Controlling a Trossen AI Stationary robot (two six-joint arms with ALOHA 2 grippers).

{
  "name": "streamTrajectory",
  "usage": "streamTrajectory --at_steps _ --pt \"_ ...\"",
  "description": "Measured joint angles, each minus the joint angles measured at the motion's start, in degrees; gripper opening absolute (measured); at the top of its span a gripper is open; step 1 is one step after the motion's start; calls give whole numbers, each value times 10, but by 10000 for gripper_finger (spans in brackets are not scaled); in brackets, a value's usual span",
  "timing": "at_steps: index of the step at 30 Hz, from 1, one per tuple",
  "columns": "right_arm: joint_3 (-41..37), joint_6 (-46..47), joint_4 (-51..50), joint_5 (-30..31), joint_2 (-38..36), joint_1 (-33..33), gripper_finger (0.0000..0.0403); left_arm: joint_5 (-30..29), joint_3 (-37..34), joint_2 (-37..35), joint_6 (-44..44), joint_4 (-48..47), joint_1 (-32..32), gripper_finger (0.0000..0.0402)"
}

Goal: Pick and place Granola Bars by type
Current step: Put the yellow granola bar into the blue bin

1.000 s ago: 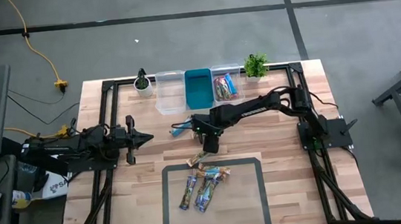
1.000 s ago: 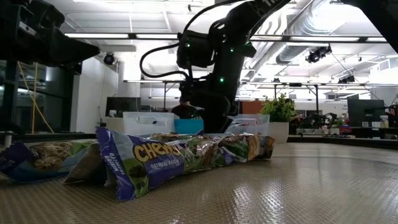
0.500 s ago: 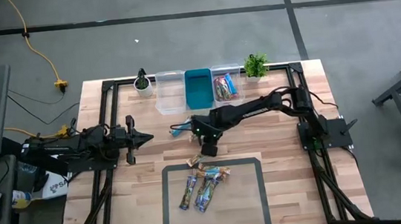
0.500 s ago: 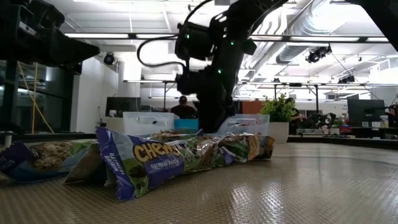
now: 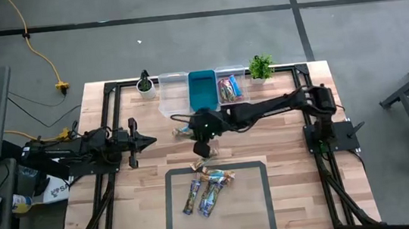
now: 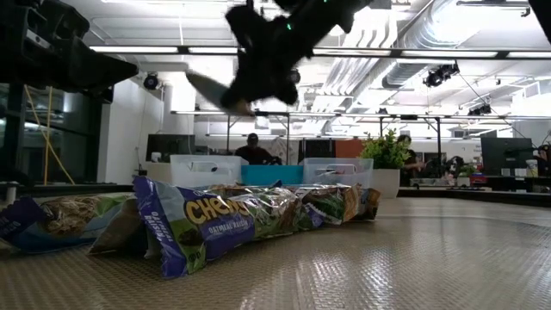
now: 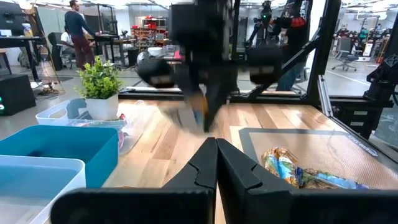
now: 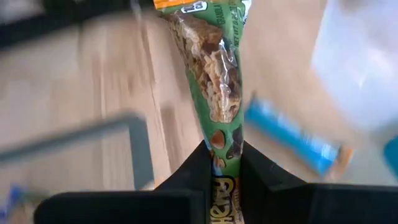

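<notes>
Left gripper (image 5: 146,140) parked at table's left side, jaws together per its wrist cam, well apart from everything. Right gripper (image 5: 199,149) is mid-table, lifted, just beyond the dark mat (image 5: 265,222), jaws clamped on a green-wrapped granola bar (image 8: 217,81); bar's long axis runs straight out from the fingers. Bins lie farther back: clear bin (image 5: 174,96), blue bin (image 5: 203,92), clear bin w/ bars (image 5: 230,89). Right arm clearly nearer. Some remaining bars (image 5: 208,190) on mat. Right wrist cam shows grip + a blue-wrapped bar (image 8: 292,137) on the wood; overhead hides grip
</notes>
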Motion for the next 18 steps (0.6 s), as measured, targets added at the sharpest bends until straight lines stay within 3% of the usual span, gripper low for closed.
streamTrajectory --at_steps 13,18 --pt "0 -1 259 40 -49 10 35 0 0 0 0 0 0 1" --pt "1 -1 350 84 -49 10 38 0 0 0 0 0 0 1"
